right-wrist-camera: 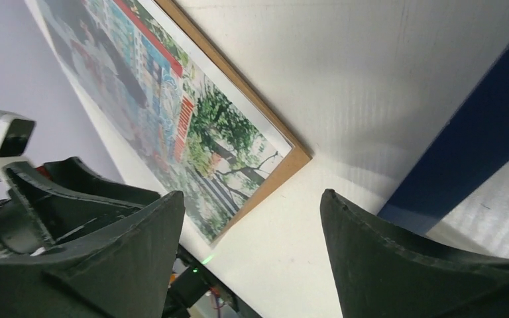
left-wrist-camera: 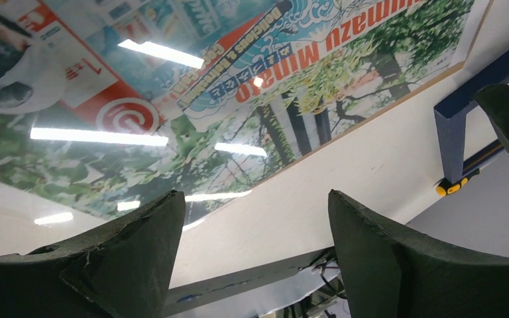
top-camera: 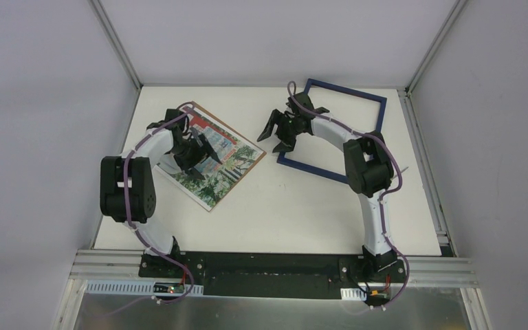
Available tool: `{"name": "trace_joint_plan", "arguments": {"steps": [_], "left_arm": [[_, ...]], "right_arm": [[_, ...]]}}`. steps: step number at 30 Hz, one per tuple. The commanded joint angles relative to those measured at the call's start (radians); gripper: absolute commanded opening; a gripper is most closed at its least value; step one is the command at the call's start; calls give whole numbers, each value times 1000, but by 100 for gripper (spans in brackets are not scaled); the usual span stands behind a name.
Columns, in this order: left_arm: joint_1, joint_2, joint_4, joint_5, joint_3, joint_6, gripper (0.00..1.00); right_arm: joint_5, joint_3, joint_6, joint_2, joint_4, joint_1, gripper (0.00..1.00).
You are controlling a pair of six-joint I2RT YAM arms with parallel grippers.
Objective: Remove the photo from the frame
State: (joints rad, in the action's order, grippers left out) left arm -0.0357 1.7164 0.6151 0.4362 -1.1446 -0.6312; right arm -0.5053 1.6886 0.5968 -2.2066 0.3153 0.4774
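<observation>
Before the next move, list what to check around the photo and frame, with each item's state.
1. Photo outside the frame: ok, they lie apart on the table.
2. Frame empty: ok, bare table shows through it.
3. Left gripper open and empty: ok, over the photo.
4. Right gripper open and empty: ok, by the frame's edge.
5. Photo free of the backing board under it: cannot tell.

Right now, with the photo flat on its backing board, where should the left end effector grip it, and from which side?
Probably the corner of the photo nearest the frame, approached from that side. It lies flat on the backing board, so only an edge can be pinched, and there its white border stops short of the board's rim.
</observation>
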Motion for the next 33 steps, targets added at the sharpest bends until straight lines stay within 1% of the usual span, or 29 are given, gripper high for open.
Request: {"name": "trace_joint_plan", "arguments": {"steps": [1, 2, 4, 8, 9, 13, 18, 26, 30, 33], "left_arm": [[29, -113, 70, -47, 10, 37, 82], [30, -134, 71, -52, 15, 31, 82], [67, -158, 84, -59, 18, 31, 82], [108, -181, 89, -77, 36, 43, 83], [113, -180, 89, -77, 32, 53, 83], [113, -114, 89, 16, -13, 78, 82], [110, -81, 84, 17, -28, 76, 82], [89, -15, 82, 44, -64, 77, 81], [87, 19, 70, 32, -94, 44, 80], [87, 43, 52, 41, -111, 17, 80]], "right_arm": [[77, 96, -145, -25, 172, 19, 78], [82, 105, -145, -31, 178, 24, 77], [96, 113, -131, -41, 177, 33, 73], [114, 115, -89, -51, 150, 42, 61], [121, 119, -83, -52, 147, 43, 60], [132, 154, -82, -77, 158, 50, 59], [113, 173, -85, -100, 166, 58, 59], [137, 147, -26, -44, 125, 63, 43], [114, 144, 25, -71, 101, 62, 41], [114, 108, 56, -71, 76, 59, 40]]}}
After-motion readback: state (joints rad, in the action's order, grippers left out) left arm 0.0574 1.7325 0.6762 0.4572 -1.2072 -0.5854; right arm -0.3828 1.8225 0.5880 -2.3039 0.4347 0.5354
